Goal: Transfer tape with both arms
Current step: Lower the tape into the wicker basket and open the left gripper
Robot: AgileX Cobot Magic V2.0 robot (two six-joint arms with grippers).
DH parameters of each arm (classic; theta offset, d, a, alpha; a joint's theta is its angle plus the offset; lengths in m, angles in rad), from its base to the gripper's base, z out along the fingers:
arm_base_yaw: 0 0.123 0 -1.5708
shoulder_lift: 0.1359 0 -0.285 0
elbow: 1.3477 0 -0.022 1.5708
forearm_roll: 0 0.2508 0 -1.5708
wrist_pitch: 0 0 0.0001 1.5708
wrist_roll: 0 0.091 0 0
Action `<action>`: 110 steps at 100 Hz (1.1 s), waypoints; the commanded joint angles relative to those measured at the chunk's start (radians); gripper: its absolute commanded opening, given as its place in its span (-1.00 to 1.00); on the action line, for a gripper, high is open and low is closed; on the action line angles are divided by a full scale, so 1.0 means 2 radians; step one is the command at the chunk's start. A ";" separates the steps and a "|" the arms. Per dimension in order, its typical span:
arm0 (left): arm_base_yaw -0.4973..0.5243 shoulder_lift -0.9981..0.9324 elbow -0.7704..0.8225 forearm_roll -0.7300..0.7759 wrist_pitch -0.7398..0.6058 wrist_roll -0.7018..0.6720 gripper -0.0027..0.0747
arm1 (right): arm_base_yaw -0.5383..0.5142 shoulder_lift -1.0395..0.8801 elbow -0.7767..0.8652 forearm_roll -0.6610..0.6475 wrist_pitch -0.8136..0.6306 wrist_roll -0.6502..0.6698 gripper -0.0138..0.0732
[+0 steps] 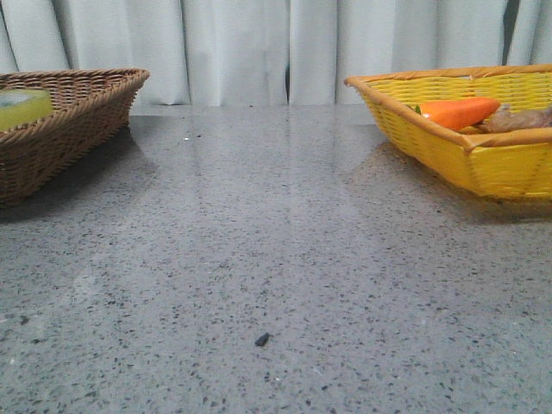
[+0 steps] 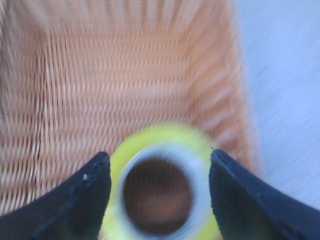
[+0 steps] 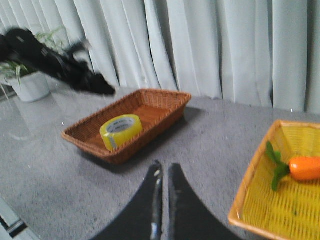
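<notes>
Left tool [image 2: 160, 172] is spread wide, one finger on each side of the tape [image 2: 162, 185]. It's straddling the roll, but the frame is too blurred to say whether the pads touch it. Nothing gripped as far as I can see.

Right tool [image 3: 163, 172] has fingers pressed together, empty, hanging above the bench [image 1: 276, 259] between the two baskets.

Tape sits in the brown wicker basket [image 3: 150, 107] on the robot's left, near a side wall, lying flat with the core hole facing up at the left wrist camera.

Handling guess: light, rigid ring, glossy outer wrap, so likely slippery. Best hold looks like across the outer diameter, as the left tool is lined up now, squeezing firmly; alternative is one finger in the core, pinching the wall.

Yellow basket [image 1: 483, 147] on the right holds an orange carrot toy [image 1: 457, 112].
</notes>
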 commanded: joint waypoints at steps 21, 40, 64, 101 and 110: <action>-0.137 -0.256 0.130 -0.034 -0.190 0.000 -0.45 | -0.001 0.004 -0.010 -0.024 0.006 -0.012 -0.84; -0.176 -0.394 0.277 -0.033 -0.236 0.000 -0.94 | -0.001 -0.041 0.015 -0.066 -0.099 -0.017 -0.84; -0.174 -0.485 0.377 -0.004 -0.260 0.000 -0.98 | -0.001 -0.112 0.064 -0.101 -0.100 -0.017 -0.84; -0.174 -0.490 0.413 -0.012 -0.256 0.000 -0.98 | -0.001 -0.121 0.065 -0.103 -0.095 -0.017 -0.84; -0.174 -0.490 0.419 -0.012 -0.255 0.000 -0.99 | -0.001 -0.121 0.065 -0.103 -0.095 -0.017 -0.84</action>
